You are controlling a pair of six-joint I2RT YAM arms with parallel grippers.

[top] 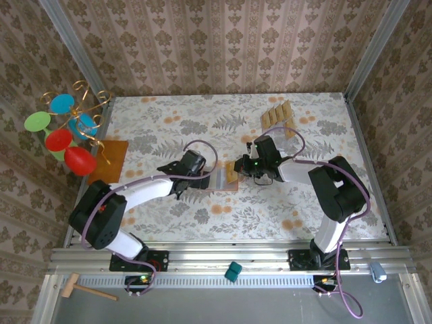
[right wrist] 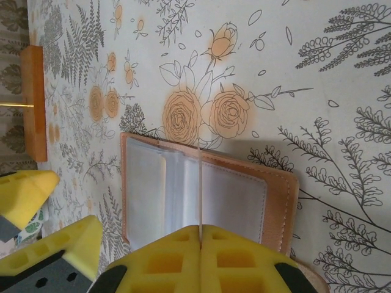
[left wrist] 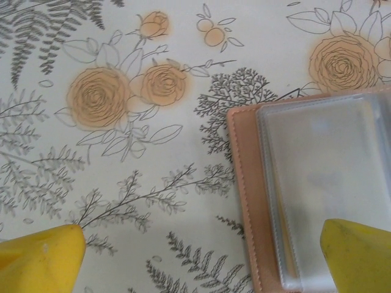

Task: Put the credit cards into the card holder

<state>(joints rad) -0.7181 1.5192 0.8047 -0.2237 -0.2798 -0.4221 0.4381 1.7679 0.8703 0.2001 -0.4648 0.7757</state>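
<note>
The card holder [right wrist: 275,201] lies opened flat in the middle of the bench [top: 169,115], lining upward, between the two arms; its clear pockets look empty, though the frosted plastic makes that hard to be sure of; the right fingers [right wrist: 200,247] are pressed shut on one card [right wrist: 200,177], seen edge-on and upright, just above the holder's right half and not yet in a pocket; the left fingers [top: 206,181] are spread as wide as they go with nothing between them, one yellow fingertip [left wrist: 357,253] over a pocket near the holder's edge, whether touching it I cannot tell; the other credit cards [top: 277,113] lie in a fanned row toward the far right of the bench, well apart from the holder. I judge the task barely begun: the first card is about to go in, and the whole row is left to fetch.
</note>
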